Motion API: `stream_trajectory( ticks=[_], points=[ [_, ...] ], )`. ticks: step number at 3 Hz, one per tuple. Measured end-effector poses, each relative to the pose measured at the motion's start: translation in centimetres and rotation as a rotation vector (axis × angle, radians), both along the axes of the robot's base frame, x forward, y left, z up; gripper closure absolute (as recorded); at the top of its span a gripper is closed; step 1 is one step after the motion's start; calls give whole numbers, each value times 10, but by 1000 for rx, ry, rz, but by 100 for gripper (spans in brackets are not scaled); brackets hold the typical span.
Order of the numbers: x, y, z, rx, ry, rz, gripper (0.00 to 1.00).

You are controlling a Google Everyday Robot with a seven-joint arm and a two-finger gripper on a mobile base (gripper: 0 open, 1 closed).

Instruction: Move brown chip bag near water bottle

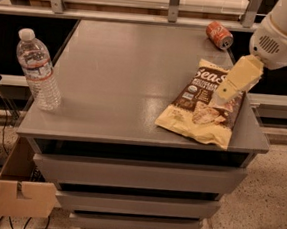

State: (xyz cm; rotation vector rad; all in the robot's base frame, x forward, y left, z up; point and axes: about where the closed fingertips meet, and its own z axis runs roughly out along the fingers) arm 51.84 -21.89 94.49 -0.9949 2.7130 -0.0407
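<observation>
**Camera view: bag lying at the right edge, gripper over it**

Camera view is showing the bag [198, 105] lying flat, printed face up, on the right side of the tabletop [122, 69]. Its long axis is running from the near edge towards the far edge, leaning a little to the right. The lettered end is pointing away, roughly towards the can [219, 35] lying on its side at the far right corner. The pale crimped end is facing the front.

The near right corner of the bag is sitting just beside the front edge and close to the right edge, so little room is showing on those two sides. To the left, bare tabletop is stretching all the way to the bottle [37, 72]. The bottle is standing upright near the front left corner, well apart from the bag.

The gripper [219, 99] is hanging over the right half of the bag, slanting down from the white arm [284, 28]. It is not gripping the bag, only hovering.

The gripper is covering the end of the lettering and part of the bag's right side. The arm is being cut off by the top and right borders. Drawers [138, 175] are showing below the tabletop, with a cardboard box [23, 196] at the lower left.
</observation>
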Motion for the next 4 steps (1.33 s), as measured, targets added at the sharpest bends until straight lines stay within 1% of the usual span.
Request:
stream_trajectory(
  ticks=[1,2,3,4],
  points=[
    [17,4,-6,87,50,-173,0],
    [34,15,-19,137,108,-343,0],
    [45,31,-37,170,167,-484,0],
    [49,51,-50,167,182,-609,0]
  ],
)
